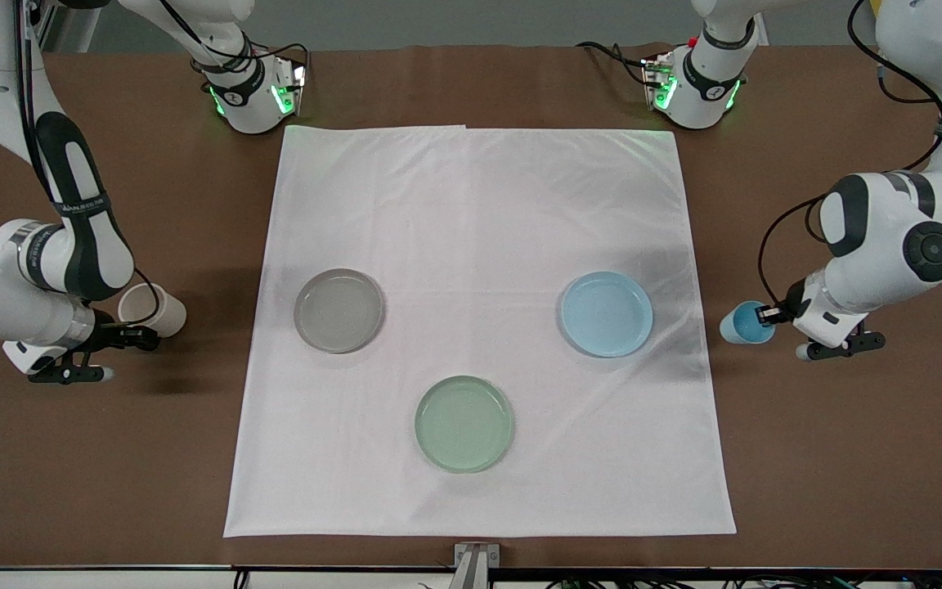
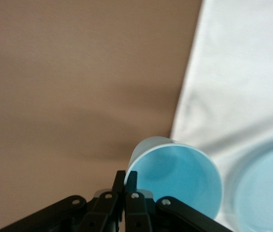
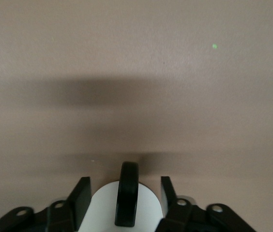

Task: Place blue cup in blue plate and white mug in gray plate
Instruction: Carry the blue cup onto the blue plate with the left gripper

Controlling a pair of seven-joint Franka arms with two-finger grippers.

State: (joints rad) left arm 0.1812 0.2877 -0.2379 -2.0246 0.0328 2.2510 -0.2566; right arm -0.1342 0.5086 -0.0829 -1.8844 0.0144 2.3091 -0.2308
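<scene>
The blue cup [image 1: 746,322] is over the bare brown table beside the cloth's edge at the left arm's end, tilted. My left gripper [image 1: 770,316] is shut on its rim. In the left wrist view the gripper [image 2: 126,180] pinches the wall of the cup [image 2: 175,179], with the blue plate [image 2: 267,193] close by. The white mug [image 1: 152,309] is tilted, off the cloth at the right arm's end, with my right gripper [image 1: 137,334] closing on it. In the right wrist view the gripper [image 3: 124,186] is still open around the mug [image 3: 100,209], with its black handle [image 3: 127,198] facing out. The blue plate [image 1: 607,313] and gray plate [image 1: 338,311] are empty.
A white cloth [image 1: 479,204] covers the middle of the brown table. A pale green plate [image 1: 464,423] lies on it, nearer to the front camera than the other two plates. Both arm bases stand along the table's edge farthest from the front camera.
</scene>
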